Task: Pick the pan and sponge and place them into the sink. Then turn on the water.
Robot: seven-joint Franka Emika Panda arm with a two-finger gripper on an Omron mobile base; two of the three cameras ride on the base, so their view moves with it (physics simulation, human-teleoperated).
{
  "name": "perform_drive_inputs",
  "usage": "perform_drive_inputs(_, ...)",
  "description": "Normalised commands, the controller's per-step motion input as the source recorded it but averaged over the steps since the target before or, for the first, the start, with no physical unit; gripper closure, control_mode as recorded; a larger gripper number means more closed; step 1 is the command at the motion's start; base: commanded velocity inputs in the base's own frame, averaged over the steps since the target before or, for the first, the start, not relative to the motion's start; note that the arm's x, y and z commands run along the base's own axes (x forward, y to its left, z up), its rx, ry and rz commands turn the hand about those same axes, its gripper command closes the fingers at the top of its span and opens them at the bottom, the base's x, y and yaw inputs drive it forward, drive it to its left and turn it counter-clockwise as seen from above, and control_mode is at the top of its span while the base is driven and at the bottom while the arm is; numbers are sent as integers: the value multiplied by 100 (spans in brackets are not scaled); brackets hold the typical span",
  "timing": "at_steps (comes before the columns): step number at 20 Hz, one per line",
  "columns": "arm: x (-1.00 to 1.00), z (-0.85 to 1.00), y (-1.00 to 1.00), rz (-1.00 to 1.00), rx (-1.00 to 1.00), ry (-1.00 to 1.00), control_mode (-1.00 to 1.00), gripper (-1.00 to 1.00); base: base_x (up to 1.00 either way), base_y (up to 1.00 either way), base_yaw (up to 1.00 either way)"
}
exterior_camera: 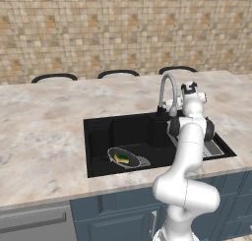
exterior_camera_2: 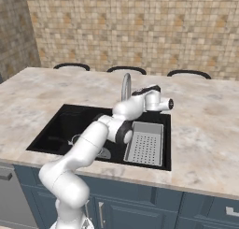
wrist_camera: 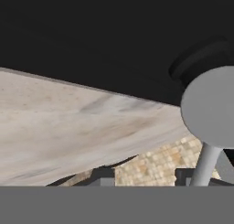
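Cabinet fronts in blue-grey sit nearest, right under the marble counter, and the white arm climbs up from in front of them. Next comes the sink, black and recessed, and there in its front half lies the pan, tilted a little, with the sponge resting inside it, green face up with a yellow edge showing (both already down in the basin). Over on the right side of the basin, the right base view picks out a grey perforated drainer tray.

Up goes the arm, bending over the sink's back edge, and the gripper reaches in beside the faucet, the curved silver gooseneck at the rear rim. Hand view now: the two dark fingertips stand apart at the bottom, a thin grey rod just beside the right one, a round grey cap above it. Whether the claw has hold of that rod, I cannot tell.

Furthest back, three dark chair backs peek over the counter's far edge, and behind them the tan tiled wall.
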Motion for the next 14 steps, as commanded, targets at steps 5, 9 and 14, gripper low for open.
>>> perform_drive_inputs(5,-10,-8,-61,-3,0,0,-100,100,0,0,0)
perform_drive_inputs(9,-1,-5,-56,-6,0,0,-100,100,0,0,0)
perform_drive_inputs(14,0,-6,-50,-9,0,0,-100,100,0,0,0)
